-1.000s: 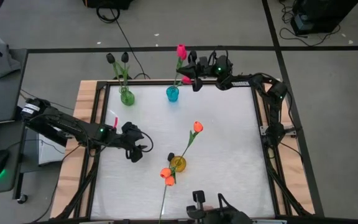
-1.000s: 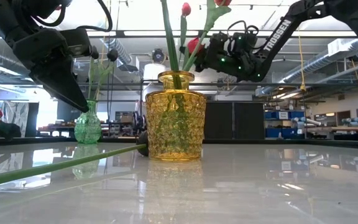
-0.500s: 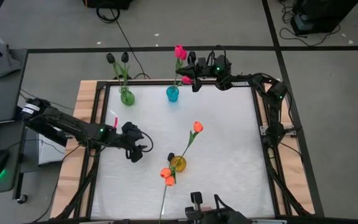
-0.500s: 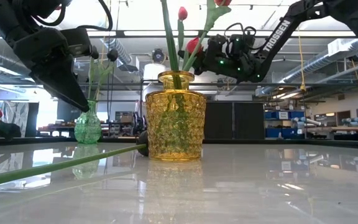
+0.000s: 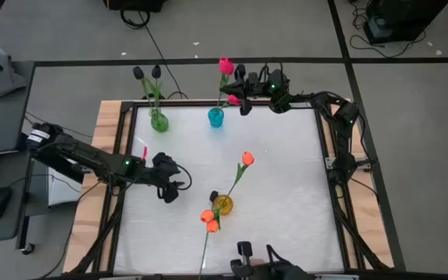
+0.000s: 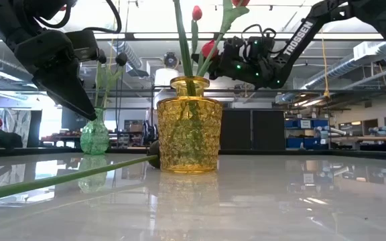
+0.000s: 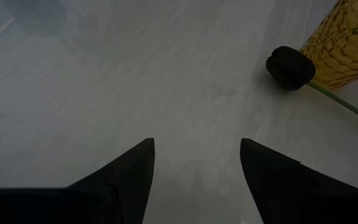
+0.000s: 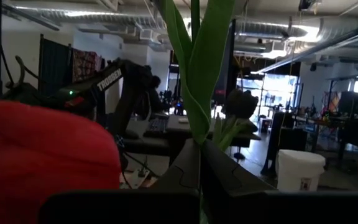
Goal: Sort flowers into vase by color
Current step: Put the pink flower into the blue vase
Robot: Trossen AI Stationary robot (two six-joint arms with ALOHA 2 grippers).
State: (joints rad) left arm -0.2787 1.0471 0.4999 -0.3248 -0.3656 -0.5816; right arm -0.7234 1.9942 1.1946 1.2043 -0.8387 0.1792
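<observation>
Flowers sorted by colour. Two black tulips (image 5: 147, 73) stand in the green vase (image 5: 159, 121) at the far left of the bench (image 5: 286, 179). The blue vase (image 5: 215, 117) beside it holds pink-red tulips (image 5: 226, 65). The yellow vase (image 5: 223, 204), nearer the front edge, carries orange tulips (image 5: 246, 159), which stand well above its rim (image 5: 208, 220). One flower lies loose: its black bud (image 7: 290, 67) rests on the bench against the foot of the yellow vase (image 7: 345, 43), and its stem (image 6: 59, 179) runs along the surface toward the front. It is judged to be the one flower not yet sorted, and it belongs in the green vase.

The right tool (image 5: 242, 87) hangs above the blue vase with its fingers pressed together on a green stem and leaf (image 8: 199, 74); a pink-red bud (image 8: 45, 152) fills that wrist view close by. The grip on the stem, not the bud, probably keeps the flower upright so that its lower end can be steered into the narrow neck. Whether the stem is already inside the vase cannot be told.

The left tool (image 5: 171, 187) hovers over bare bench left of the yellow vase, its fingers (image 7: 126, 174) spread wide and holding nothing. It points toward the loose black bud, which lies near but apart from it, a stance that suits a coming pick.
</observation>
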